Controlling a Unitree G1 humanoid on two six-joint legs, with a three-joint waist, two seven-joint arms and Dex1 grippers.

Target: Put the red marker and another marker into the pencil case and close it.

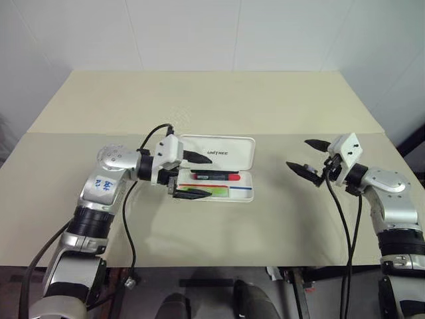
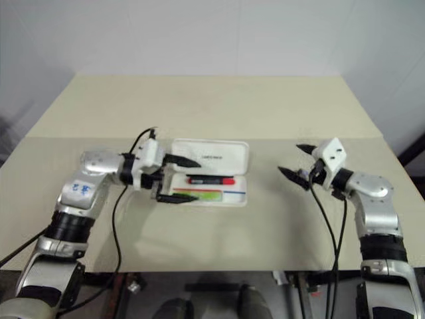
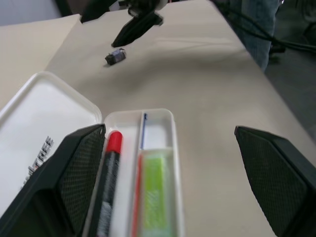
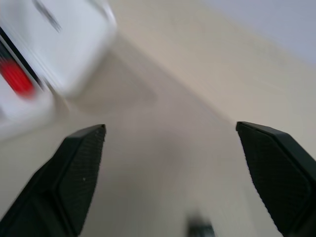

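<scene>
Both markers sit in the open pencil case: red marker in the back slot, green marker in the front. Left gripper hangs over the case's near end, jaws wide, holding nothing; both markers lie below its open jaws. Right gripper is well off to the side, jaws wide, empty. Lid is up.

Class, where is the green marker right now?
The green marker lies inside the open pencil case, in its front tray, beside the red marker.
</scene>
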